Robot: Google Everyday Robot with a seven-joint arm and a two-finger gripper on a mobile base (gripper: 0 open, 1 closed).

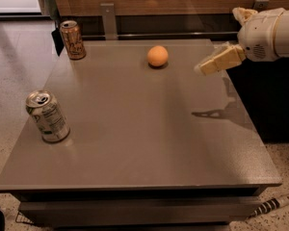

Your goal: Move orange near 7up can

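- Camera view: the orange (157, 56) sits on the table (149, 143), toward the far edge and out in the open.
- The gripper (209, 65) hangs to the right of the orange, above the table and apart from the fruit, with its tip aimed left and slightly down. It holds nothing. It is fully open.
- The 7up can (47, 116) stands well apart from the orange, nearer and to the left. A brown can (72, 40) stands left of the orange at the far edge.
- The step in hand looks like the reach for the orange.
- To do it well, come down over the fruit's middle and close across its widest part, since a smooth ball rolls away from an off-centre pinch.
- Lift it clear of the table before carrying it toward the 7up can. Set it down beside that can without touching it, because a light can tips easily.
- The orange is round, so it has no long axis and points no way. No stem shows.
- The 7up can is on end with its top up and its long axis near vertical, seeming to lean slightly left.
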